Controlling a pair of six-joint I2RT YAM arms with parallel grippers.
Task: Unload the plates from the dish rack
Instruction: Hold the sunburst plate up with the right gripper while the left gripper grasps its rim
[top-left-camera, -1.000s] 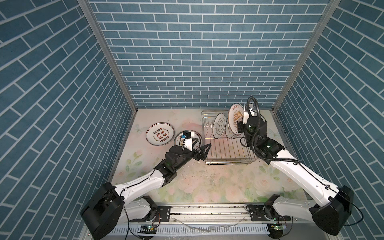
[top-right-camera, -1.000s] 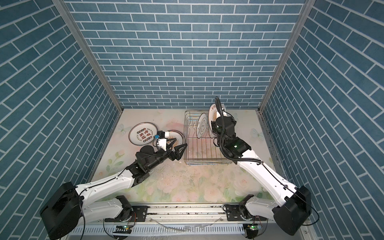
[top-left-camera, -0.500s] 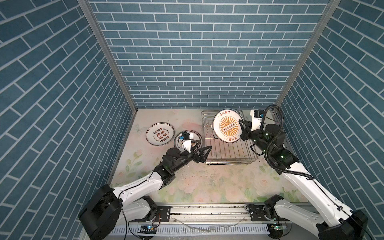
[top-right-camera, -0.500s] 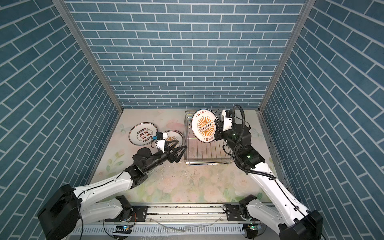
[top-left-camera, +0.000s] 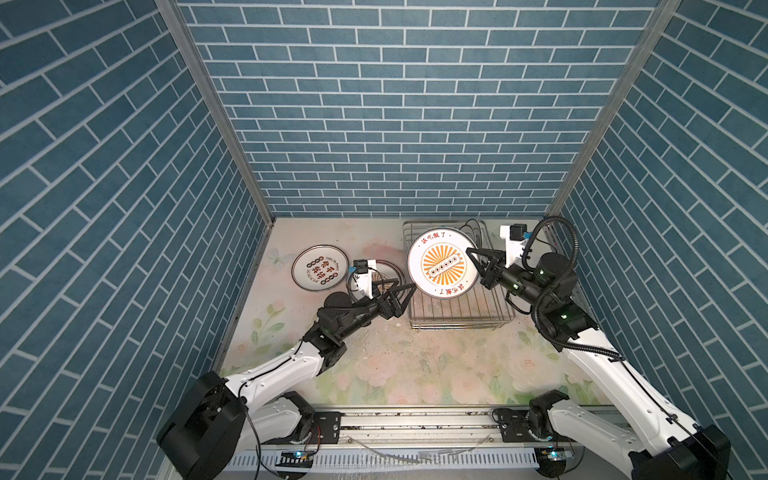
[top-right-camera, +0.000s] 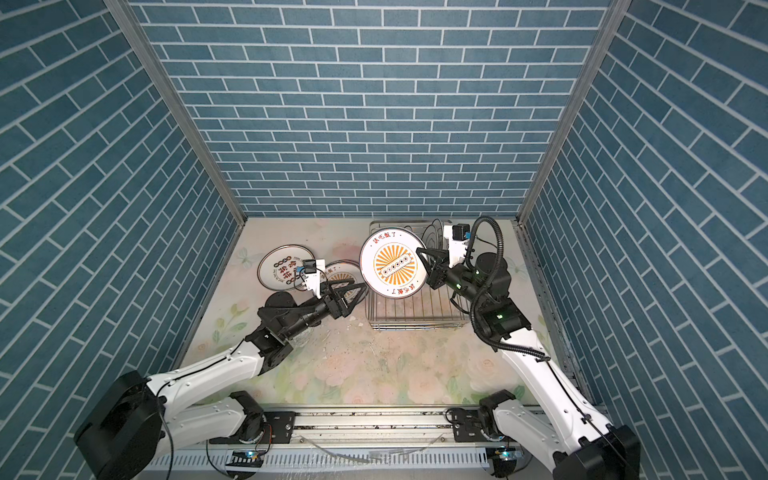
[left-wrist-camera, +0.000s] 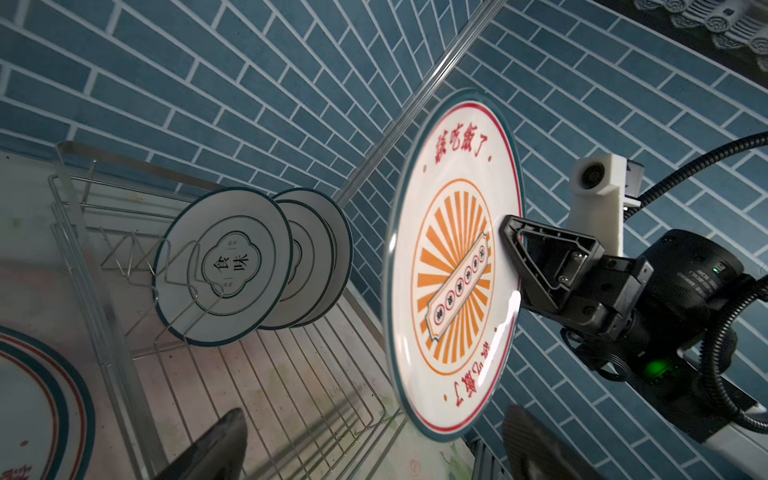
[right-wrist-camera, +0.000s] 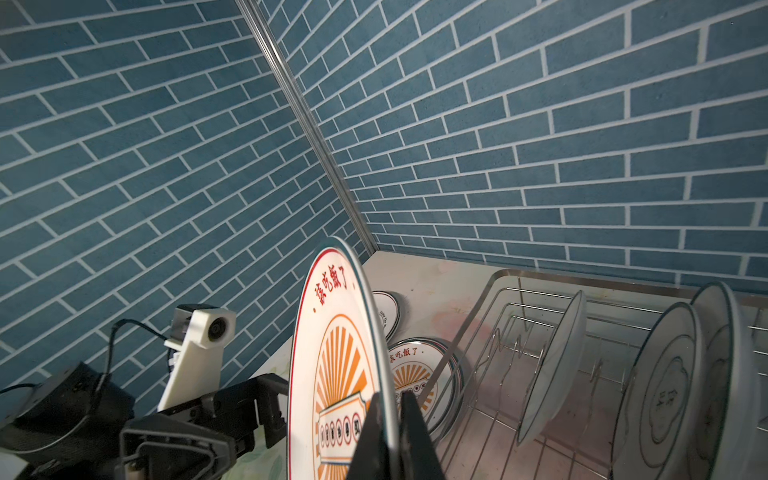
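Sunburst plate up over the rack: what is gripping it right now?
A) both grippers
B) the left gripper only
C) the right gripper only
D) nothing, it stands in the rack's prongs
C: the right gripper is shut on the rim of the sunburst plate, while the left gripper stands wide open near the plate's opposite edge, not clamped on it.

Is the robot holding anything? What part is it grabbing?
Yes. The right gripper pinches the sunburst plate by its rim. The left gripper is open and holds nothing.
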